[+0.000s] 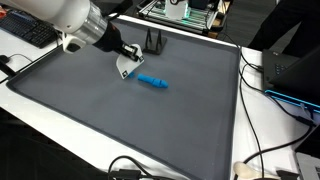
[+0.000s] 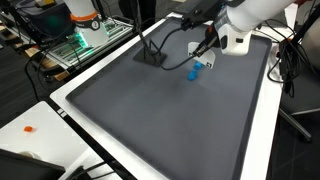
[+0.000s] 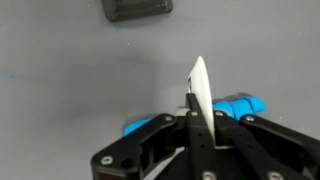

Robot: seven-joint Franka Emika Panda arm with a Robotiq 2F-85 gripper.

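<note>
hand (image 3: 196,118) clamps a thin white piece (image 3: 200,82) (edge-on, hard to identify), partly hiding blue object (image 3: 245,104)

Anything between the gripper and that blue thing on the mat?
Only what the gripper itself is clamped on: a thin white piece sticks out past its fingertips, right by the blue thing. Nothing else visible lies between them; the black stand sits apart.

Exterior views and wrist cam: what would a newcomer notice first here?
The bright blue object stands out most, lying on the dark grey mat towards its far side in an exterior view. Right by it, the gripper is shut on a thin white piece, seen edge-on in the wrist view. A small black stand sits at the mat's far edge.
</note>
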